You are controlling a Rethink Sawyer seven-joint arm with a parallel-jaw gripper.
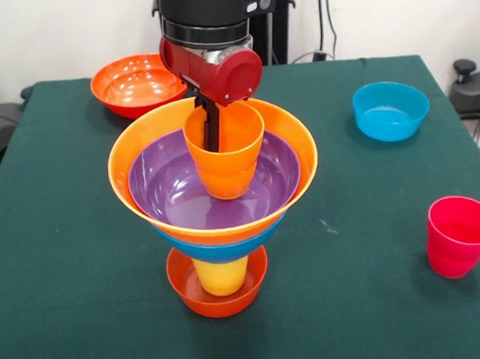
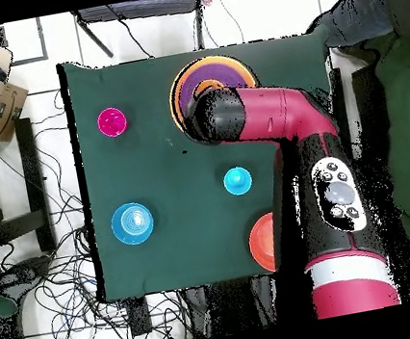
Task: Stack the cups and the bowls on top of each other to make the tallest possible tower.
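Glossy plastic tower (image 1: 218, 223) stands on the green desk (image 1: 65, 285), the pincer (image 1: 211, 128) reaching into its top cup.

Nearest in the front view, at 6 o'clock from the desk's middle, a small red-orange bowl (image 1: 219, 299) carries a yellow cup (image 1: 221, 277), then a large blue bowl (image 1: 220, 249), a large light orange bowl (image 1: 137, 142) and a purple bowl (image 1: 174, 193) nested inside it. An orange cup (image 1: 232, 159) sits tilted in the purple bowl, with a dark finger down inside its rim; whether the pincer is clamped on the wall I cannot tell. At 4 o'clock, well apart, stands a pinkish red cup (image 1: 461, 235). Farther off, a small teal-blue bowl (image 1: 390, 110) lies at 2 o'clock and a medium red-orange bowl (image 1: 133, 84) at 11 o'clock. Overhead, a blue cup (image 2: 237, 180) stands near the arm (image 2: 283, 119).
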